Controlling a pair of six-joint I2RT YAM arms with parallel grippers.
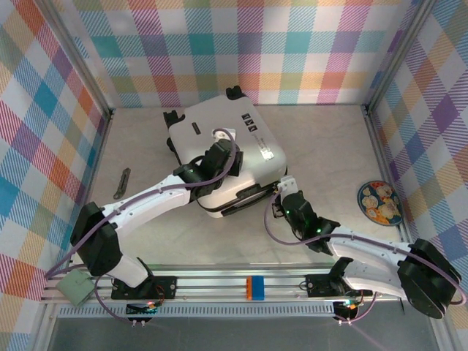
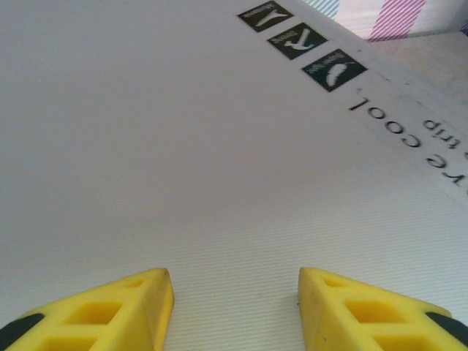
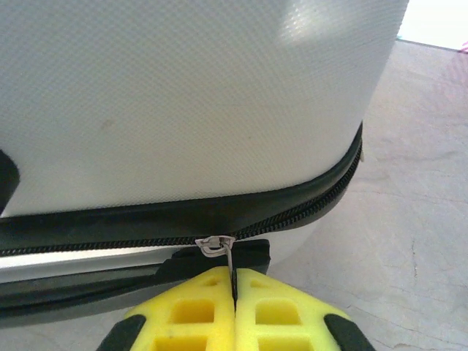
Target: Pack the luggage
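Right jaws: the right gripper [image 3: 234, 273] is pressed tight together, pinching the thin metal tab of the zipper pull [image 3: 219, 243] between its yellow fingertips.
Left jaws: the left gripper [image 2: 234, 279] stands partly apart with nothing held; there is bare white shell between its fingertips.
Luggage: the luggage [image 1: 257, 167] lies closed and flat on the table [image 1: 322, 146]. Its lid is directly under the left jaws, and its side seam is right in front of the right jaws.
Zipper track: the zipper track [image 3: 300, 216] is a black band that runs left and right from the pinched pull and curves round the corner to the jaws' right.
Printed marks: the printed marks [image 2: 302, 40] are dark squares and lettering on the lid, ahead and to the right of the left jaws.
Plate: a patterned plate [image 1: 379, 202] sits well apart from the right jaws, on their right.
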